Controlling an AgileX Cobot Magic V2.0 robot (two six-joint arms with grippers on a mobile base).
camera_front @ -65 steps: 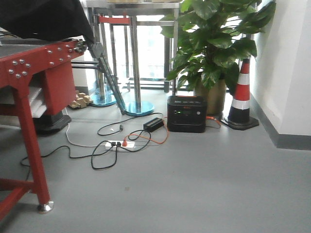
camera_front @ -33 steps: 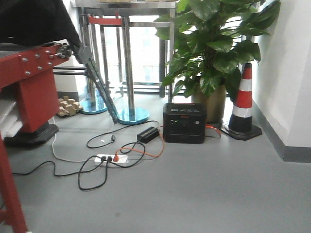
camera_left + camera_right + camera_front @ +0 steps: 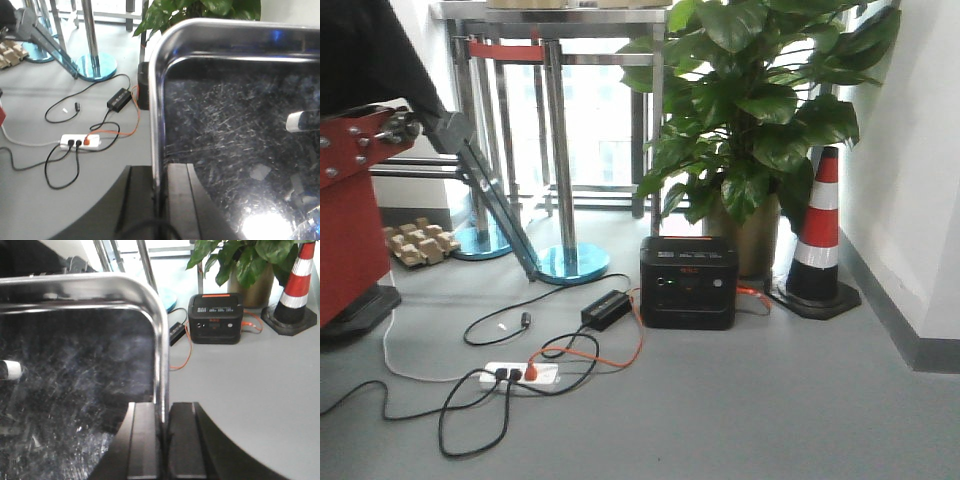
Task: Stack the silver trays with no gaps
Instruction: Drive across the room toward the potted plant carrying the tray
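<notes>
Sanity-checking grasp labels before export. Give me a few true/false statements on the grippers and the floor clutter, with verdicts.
1. The left gripper is shut on the rim of the silver tray. True.
2. The right gripper is open and clear of the tray. False: it is shut on the tray's rim at the opposite side.
3. In the front view, the traffic cone stands right of the potted plant. True.
4. The black power station sits on a table. False: it stands on the floor, in front of the plant's pot.
5. An orange plug is in the white power strip. True.
</notes>
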